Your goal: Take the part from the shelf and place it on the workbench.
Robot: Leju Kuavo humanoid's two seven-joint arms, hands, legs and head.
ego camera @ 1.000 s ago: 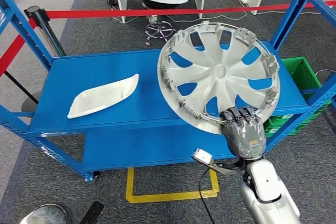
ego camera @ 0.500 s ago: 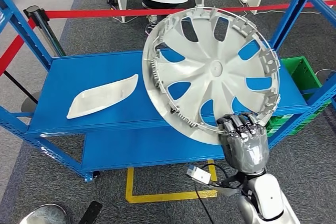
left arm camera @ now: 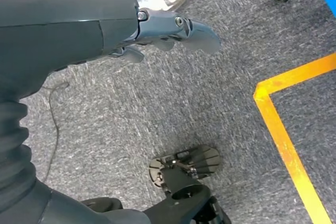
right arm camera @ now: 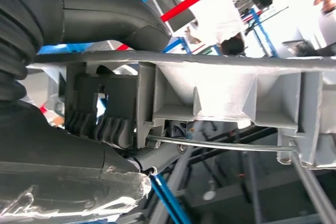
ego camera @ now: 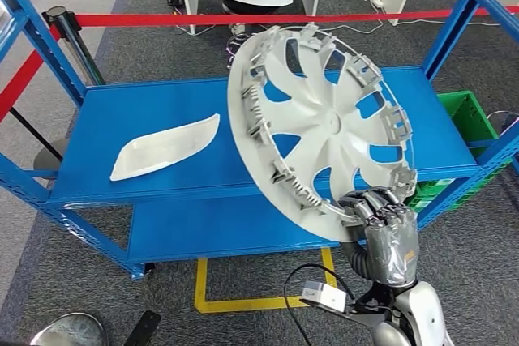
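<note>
Here, one silver wheel cover (ego camera: 318, 123) in the right robot hand's (ego camera: 383, 228) grip, one white part (ego camera: 164, 147) on the blue shelf (ego camera: 92, 131).

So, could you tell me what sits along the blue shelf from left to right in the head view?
White curved part → silver wheel cover, tilted up and gripped at its near rim by the right hand → green crate.

The wheel cover (ego camera: 318, 127) looks like matt silver-grey plastic, ribbed at its rim. The shelf (ego camera: 153, 111) is smooth blue-painted metal; the floor (left arm camera: 158, 114) is rough grey carpet
</note>
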